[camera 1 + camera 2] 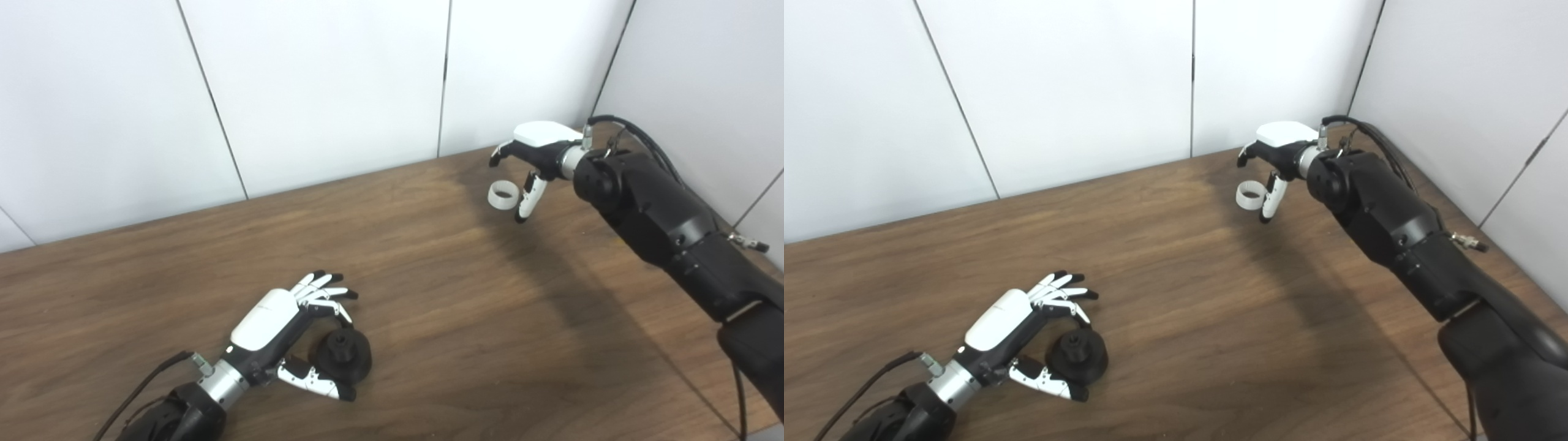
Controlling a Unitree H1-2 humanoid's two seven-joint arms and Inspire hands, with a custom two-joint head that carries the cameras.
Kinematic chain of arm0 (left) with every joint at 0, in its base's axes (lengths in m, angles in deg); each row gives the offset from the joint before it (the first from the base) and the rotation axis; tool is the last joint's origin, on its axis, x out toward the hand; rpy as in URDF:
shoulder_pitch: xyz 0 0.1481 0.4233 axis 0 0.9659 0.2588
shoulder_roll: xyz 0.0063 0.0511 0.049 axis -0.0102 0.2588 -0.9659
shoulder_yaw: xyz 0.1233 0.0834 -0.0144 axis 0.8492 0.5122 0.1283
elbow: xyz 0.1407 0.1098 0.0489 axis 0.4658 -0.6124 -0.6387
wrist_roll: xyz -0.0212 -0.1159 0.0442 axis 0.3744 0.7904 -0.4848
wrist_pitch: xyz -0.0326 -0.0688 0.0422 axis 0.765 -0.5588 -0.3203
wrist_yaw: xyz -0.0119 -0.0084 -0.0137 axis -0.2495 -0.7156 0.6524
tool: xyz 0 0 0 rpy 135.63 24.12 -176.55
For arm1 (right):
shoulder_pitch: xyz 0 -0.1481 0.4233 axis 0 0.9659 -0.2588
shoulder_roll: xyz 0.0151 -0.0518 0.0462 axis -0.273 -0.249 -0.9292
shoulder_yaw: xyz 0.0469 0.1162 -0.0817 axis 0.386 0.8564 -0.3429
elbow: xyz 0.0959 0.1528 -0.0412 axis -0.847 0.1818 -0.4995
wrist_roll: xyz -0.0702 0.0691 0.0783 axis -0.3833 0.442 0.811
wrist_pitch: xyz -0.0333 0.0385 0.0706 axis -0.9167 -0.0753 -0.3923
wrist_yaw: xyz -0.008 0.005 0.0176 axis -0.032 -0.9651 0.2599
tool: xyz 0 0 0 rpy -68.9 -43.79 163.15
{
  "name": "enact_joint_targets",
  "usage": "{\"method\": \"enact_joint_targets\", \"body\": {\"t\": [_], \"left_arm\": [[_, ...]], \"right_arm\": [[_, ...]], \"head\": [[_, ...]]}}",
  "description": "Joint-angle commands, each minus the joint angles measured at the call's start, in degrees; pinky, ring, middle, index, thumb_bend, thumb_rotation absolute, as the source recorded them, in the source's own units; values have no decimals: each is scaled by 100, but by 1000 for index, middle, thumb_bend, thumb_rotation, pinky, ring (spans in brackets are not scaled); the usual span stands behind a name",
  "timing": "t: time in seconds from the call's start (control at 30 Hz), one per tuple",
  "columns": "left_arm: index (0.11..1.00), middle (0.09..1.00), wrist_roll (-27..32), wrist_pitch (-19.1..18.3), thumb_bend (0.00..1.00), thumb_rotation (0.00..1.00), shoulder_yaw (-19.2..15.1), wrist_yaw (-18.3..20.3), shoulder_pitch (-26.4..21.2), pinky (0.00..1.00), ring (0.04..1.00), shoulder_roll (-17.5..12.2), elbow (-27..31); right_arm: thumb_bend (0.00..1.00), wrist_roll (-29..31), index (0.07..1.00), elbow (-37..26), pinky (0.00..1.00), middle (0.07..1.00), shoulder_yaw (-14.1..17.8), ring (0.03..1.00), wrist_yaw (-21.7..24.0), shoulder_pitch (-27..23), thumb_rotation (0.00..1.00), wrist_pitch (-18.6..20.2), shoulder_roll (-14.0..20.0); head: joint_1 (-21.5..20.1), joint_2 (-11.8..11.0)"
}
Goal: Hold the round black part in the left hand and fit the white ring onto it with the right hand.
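The round black part point(346, 354) stands on the wooden table point(429, 294) at the near left, a short neck sticking up from its wide base. My left hand point(288, 334) cups around it from the left, fingers spread behind it and thumb in front, partly closed around it. At the far right, close to the wall corner, the white ring point(503, 196) lies on the table. Above and beside the ring is my right hand point(530, 159), open, with its thumb hanging just right of the ring and its fingers arched over it.
White wall panels point(331, 86) run along the table's far edge and meet a side wall point(704, 73) at the right. My right forearm point(661, 214) stretches over the table's right side and casts a shadow there.
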Motion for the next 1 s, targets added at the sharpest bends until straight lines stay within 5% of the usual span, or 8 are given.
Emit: {"method": "enact_joint_targets", "body": {"t": [0.0, 0.97], "left_arm": [[482, 836, -130, -13, 524, 52, 96, 248, 201, 1000, 956, 2, 3], [482, 832, -118, -14, 524, 53, -387, 755, 478, 1000, 962, -4, 497]], "right_arm": [[898, -120, 794, -75, 913, 876, 71, 914, -142, -291, 133, -27, 118], [851, -42, 748, 257, 890, 857, 146, 898, -557, -108, 126, -408, -45]], "head": [[-4, 15], [133, 103]]}}
